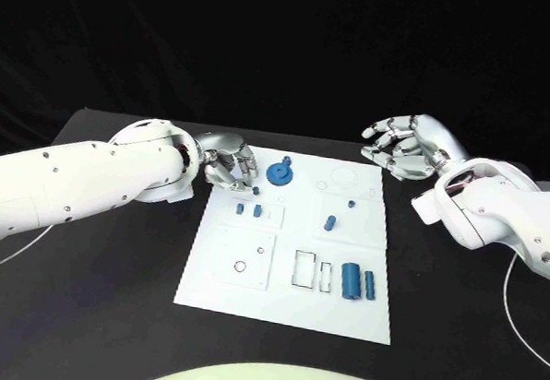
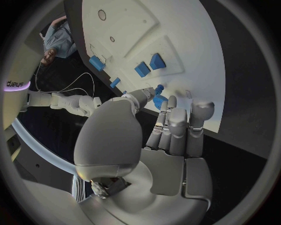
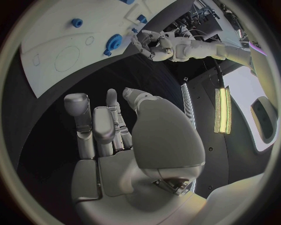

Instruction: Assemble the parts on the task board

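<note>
The small blue part (image 2: 158,89) at the task board (image 1: 341,318)'s far left edge looks light, rigid and slick; the left hand (image 1: 229,163) hovers above it, part open and empty. The blue wheel (image 1: 279,170) sits just beside. The right hand (image 1: 407,146) hovers off the board's far right corner, holding nothing, fingers loosely curled

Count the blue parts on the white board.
8. One round part at the far edge; one tiny part by the left hand; a pair just nearer; two parts mid-board; two cylinders near the front right. The left hand may hide others.
</note>
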Controlling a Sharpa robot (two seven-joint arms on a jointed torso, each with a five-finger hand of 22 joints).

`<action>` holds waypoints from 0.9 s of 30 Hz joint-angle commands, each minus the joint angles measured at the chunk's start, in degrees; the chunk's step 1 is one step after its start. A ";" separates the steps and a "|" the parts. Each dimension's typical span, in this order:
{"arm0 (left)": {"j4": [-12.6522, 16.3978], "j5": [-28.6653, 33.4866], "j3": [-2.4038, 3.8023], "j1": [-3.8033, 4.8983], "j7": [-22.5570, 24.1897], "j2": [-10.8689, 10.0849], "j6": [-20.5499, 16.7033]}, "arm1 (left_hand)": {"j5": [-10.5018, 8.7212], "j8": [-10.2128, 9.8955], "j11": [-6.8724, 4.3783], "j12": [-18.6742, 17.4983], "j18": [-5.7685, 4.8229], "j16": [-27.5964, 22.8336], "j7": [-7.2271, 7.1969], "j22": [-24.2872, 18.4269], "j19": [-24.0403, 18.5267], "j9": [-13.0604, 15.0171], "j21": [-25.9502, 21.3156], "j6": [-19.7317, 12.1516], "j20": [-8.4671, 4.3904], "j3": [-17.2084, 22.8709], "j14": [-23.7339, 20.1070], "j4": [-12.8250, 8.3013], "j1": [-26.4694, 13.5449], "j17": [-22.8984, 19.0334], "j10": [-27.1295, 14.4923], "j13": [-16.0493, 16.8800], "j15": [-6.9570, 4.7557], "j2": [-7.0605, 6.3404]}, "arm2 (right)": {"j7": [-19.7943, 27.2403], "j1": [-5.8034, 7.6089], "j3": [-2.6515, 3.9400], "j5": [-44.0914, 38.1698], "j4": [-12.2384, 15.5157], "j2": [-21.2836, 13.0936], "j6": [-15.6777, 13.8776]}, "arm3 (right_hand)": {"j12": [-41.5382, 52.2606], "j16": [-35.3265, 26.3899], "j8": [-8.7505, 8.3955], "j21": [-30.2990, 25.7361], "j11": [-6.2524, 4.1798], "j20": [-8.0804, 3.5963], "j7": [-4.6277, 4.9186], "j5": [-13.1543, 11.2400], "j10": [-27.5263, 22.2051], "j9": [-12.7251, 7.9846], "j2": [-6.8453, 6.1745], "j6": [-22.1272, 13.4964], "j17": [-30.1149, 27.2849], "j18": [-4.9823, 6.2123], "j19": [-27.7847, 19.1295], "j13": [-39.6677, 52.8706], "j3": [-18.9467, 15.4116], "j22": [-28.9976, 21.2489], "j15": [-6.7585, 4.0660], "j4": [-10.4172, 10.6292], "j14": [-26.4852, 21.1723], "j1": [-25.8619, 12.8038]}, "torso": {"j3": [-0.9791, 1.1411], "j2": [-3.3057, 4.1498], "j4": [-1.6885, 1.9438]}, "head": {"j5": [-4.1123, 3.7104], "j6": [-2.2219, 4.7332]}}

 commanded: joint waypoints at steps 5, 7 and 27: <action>1.94 22.01 0.41 0.02 11.46 -3.34 -9.30 | 0.26 1.07 0.79 1.39 3.57 -9.76 0.72 -16.10 -10.53 0.80 -13.42 2.90 0.43 0.25 -10.46 -0.26 1.96 -17.42 -2.92 0.34 0.61 1.76 | -8.65 -0.42 0.02 -28.16 1.61 -0.55 11.04 | -9.13 1.42 -0.65 3.93 -0.24 -0.30 -0.45 -1.38 3.48 -1.26 -0.98 7.15 1.92 -0.77 2.04 -8.13 3.66 3.15 -0.25 -2.84 1.56 0.18 | 0.03 -0.08 -0.16 | -2.01 0.57; 3.01 29.72 0.45 -0.01 15.02 -4.32 -10.58 | 0.21 0.97 0.98 1.91 3.57 -13.07 0.84 -18.19 -11.17 0.84 -16.46 2.67 0.49 -0.06 -12.06 -0.28 2.21 -19.33 -3.88 0.28 0.69 1.90 | -10.57 -0.67 0.03 -34.37 2.26 -0.69 11.90 | -10.35 2.00 -0.85 4.86 -0.29 -0.33 -0.56 -1.81 4.03 -1.59 -1.25 7.62 2.68 -0.95 2.49 -9.28 3.87 3.84 -0.28 -3.11 1.98 -0.20 | -0.04 -0.08 -0.19 | -2.97 0.84; 11.00 60.92 0.47 -2.40 28.29 -10.08 -12.57 | 0.22 1.47 0.73 4.28 3.58 -15.28 0.94 -20.68 -10.17 1.18 -19.55 3.59 0.32 -1.23 -12.43 -0.40 3.04 -20.80 -2.15 0.60 0.58 2.85 | -18.73 -2.42 0.04 -54.55 5.52 -0.44 14.84 | -16.70 5.28 -3.89 11.48 1.13 0.27 0.81 -2.88 3.87 -4.19 -3.84 6.70 6.46 -2.25 5.58 -15.11 3.75 8.45 0.86 -3.71 3.34 -2.48 | -0.12 -0.01 0.06 | -5.41 2.16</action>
